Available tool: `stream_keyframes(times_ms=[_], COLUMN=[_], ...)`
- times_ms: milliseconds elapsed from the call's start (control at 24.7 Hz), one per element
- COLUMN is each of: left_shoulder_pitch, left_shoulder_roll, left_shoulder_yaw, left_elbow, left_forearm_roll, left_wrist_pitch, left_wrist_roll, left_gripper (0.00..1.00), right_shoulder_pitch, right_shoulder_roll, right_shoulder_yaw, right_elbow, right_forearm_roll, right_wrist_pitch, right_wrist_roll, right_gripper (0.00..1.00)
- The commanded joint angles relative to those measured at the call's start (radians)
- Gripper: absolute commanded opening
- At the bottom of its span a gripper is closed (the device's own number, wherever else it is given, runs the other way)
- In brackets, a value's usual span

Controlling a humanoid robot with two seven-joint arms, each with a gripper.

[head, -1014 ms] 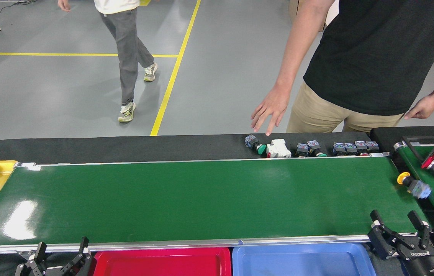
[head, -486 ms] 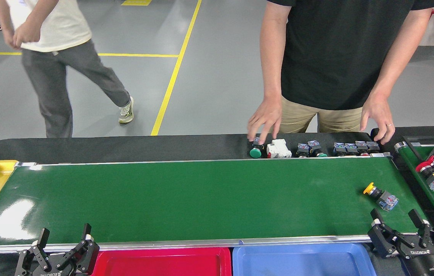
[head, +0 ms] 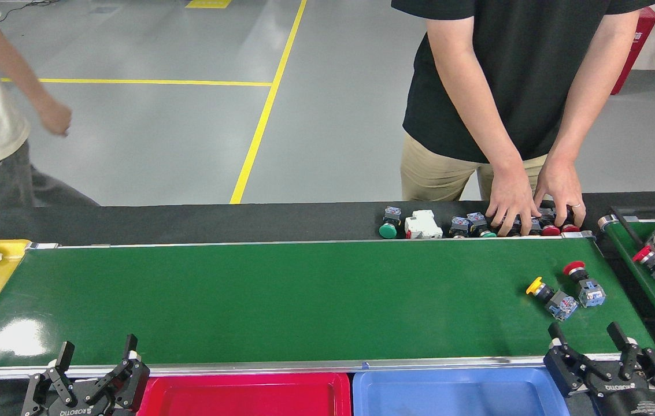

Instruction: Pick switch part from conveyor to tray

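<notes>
Nearest you, both grippers wait at the conveyor's near rail with nothing in them. Your left gripper [head: 95, 361] has its fingers spread apart, and a red tray [head: 246, 396] sits just to its right. Your right gripper [head: 590, 345] is likewise spread wide, with a blue tray [head: 454, 396] just to its left. Just beyond the right gripper, two switch parts lie on the green conveyor [head: 281, 300]: a yellow-capped switch part [head: 552, 298] and, close to its right, a red-capped switch part [head: 584, 284]. Farther off, past the far rail, a person's hands [head: 535, 199] rest on a row of switch parts [head: 460, 225] along the black bench [head: 188, 222].
</notes>
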Motion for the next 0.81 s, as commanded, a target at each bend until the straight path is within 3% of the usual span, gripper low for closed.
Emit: stream_keyframes(times_ms=[0,243,405,770], left_shoulder_pitch=[-0.017,0.014,0.047,0.067], left_shoulder_roll=[0.022,0.051,0.052,0.048], left_shoulder_yaw=[0.001,0.006,-0.001,-0.043], left_elbow=[-0.008,-0.005,0.006,0.047], left_forearm_roll=[0.001,-0.001,-0.005,-0.010], left_wrist_pitch=[-0.004,-0.130,-0.135,-0.132], left_wrist_roll=[0.003,0.003,0.003,0.005], left_gripper=[1.00,1.00,1.00,1.00], right_shoulder_pitch=[-0.002,-0.005,-0.027,-0.159], right_shoulder_roll=[0.012,0.058,0.078,0.078], right_shoulder_yaw=[-0.002,0.026,0.030,0.173], right_elbow=[0.005,0.041,0.075,0.135], right_forearm_roll=[0.000,0.003,0.001,0.001], right_wrist_pitch=[0.047,0.069,0.104,0.235], right_wrist_roll=[0.006,0.006,0.005,0.005], right_gripper=[1.00,1.00,1.00,0.99])
